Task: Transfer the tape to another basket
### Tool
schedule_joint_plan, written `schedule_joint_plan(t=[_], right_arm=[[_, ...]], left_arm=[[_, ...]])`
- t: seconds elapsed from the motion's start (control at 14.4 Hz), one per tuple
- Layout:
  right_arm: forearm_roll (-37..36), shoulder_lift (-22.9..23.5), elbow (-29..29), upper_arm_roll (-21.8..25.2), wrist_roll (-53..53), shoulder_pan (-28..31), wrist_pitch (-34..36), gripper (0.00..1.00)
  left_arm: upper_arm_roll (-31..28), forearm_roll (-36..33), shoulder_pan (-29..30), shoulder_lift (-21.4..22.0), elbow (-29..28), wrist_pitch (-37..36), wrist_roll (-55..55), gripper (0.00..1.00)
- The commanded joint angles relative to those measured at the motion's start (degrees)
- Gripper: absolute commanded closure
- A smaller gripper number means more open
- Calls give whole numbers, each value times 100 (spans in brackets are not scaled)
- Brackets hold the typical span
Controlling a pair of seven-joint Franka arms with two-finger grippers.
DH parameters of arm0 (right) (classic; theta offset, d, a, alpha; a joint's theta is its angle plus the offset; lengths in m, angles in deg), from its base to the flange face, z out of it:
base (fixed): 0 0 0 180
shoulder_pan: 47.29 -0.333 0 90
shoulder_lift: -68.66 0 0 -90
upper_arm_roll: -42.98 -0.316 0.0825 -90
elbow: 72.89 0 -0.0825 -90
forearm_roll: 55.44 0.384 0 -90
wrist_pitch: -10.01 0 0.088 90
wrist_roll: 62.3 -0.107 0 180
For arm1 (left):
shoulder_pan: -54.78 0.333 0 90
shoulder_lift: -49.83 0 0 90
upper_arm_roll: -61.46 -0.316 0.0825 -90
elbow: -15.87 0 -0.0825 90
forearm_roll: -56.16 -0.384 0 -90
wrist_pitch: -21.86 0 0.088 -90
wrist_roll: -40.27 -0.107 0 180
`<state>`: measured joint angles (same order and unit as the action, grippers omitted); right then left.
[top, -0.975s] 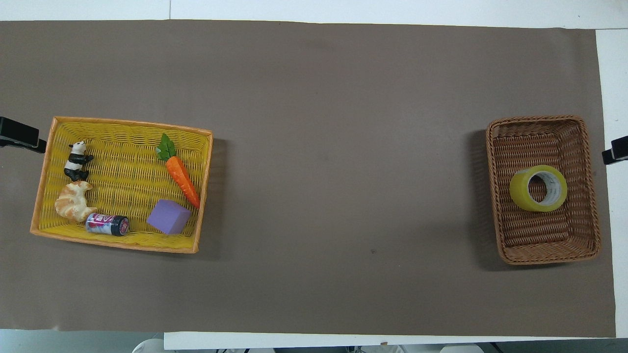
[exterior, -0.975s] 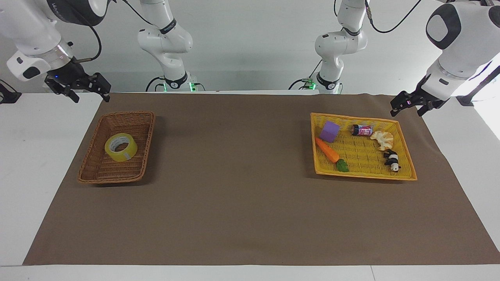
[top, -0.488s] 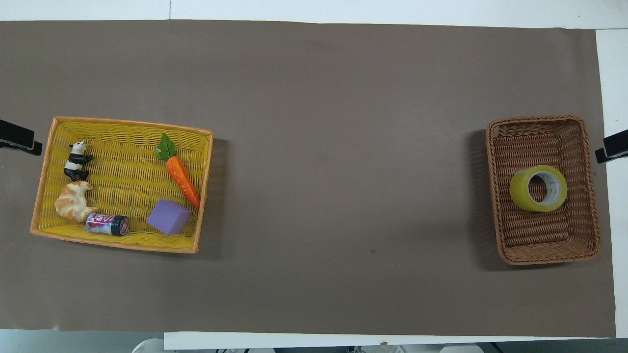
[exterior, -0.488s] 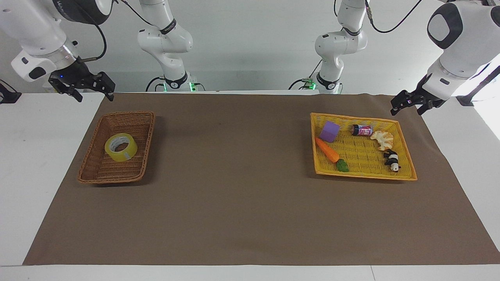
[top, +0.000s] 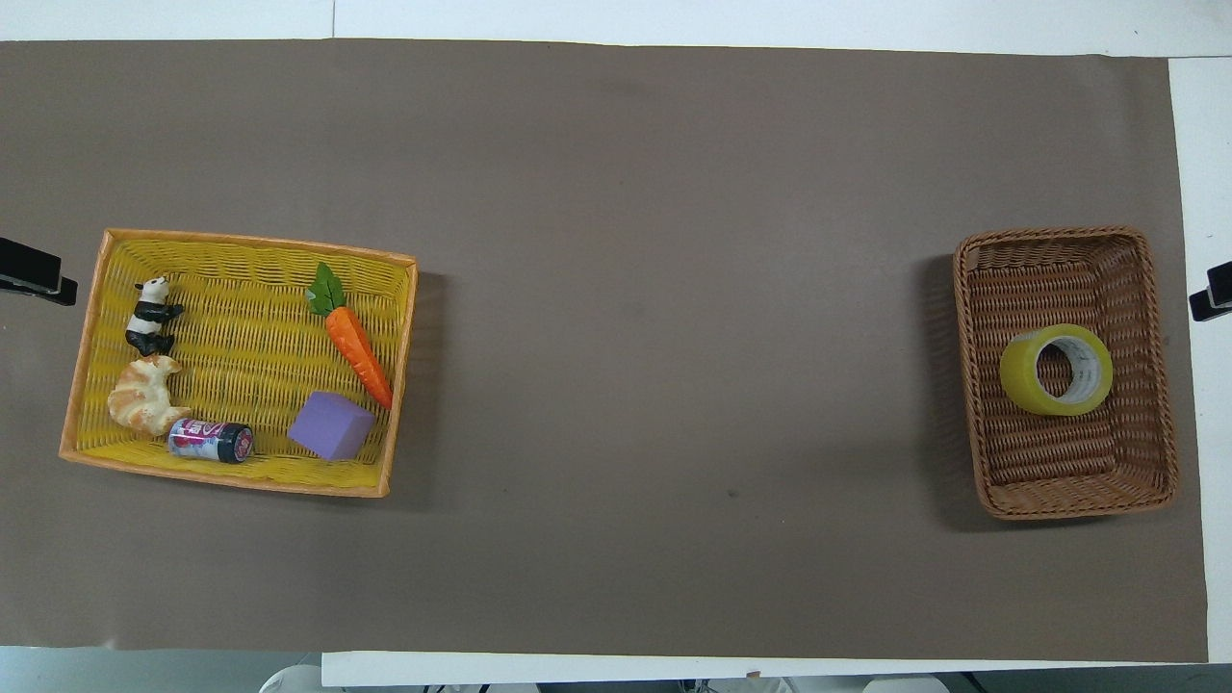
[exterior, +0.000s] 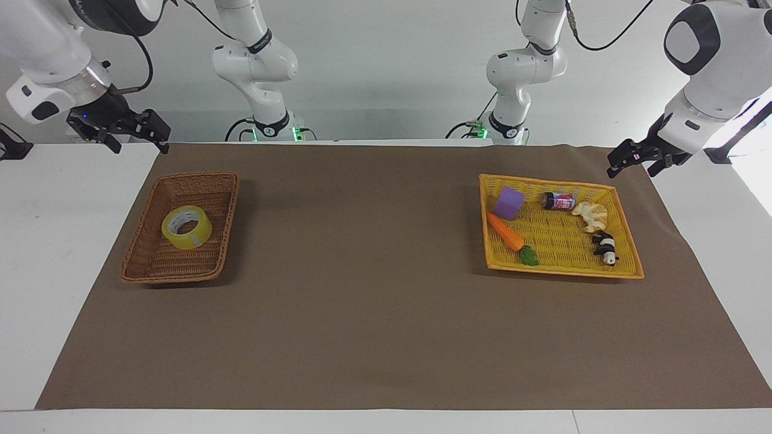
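Both grippers have shifted slightly since the earlier frames; neither has approached any object. Right gripper (exterior: 117, 134) hangs over the worktop (exterior: 374, 337) edge, beside the basket (exterior: 226, 217), jaws spread, holding nothing. Tape (exterior: 187, 226) lies flat inside the basket, untouched. Left gripper (exterior: 642, 161) hangs beside the yellow tray (exterior: 561, 272), well apart from the basket, jaws apart and empty.

Judgement: the tape sits in the brown basket with both arms clear, so the transfer appears complete. Brown matting covers the white worktop; a plain pale wall stands above the arm bases.
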<state>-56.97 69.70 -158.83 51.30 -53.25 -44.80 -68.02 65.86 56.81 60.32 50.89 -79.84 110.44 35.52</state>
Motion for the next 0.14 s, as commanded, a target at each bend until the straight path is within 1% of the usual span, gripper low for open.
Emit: schedule_joint_plan(t=[0.0, 0.07], right_arm=[[-58, 89, 166, 65, -88, -73, 104, 0], [-50, 97, 166, 65, -88, -73, 103, 0]], left_arm=[[-9, -4, 8, 96, -53, -43, 0, 0], [-9, -4, 8, 96, -53, -43, 0, 0]])
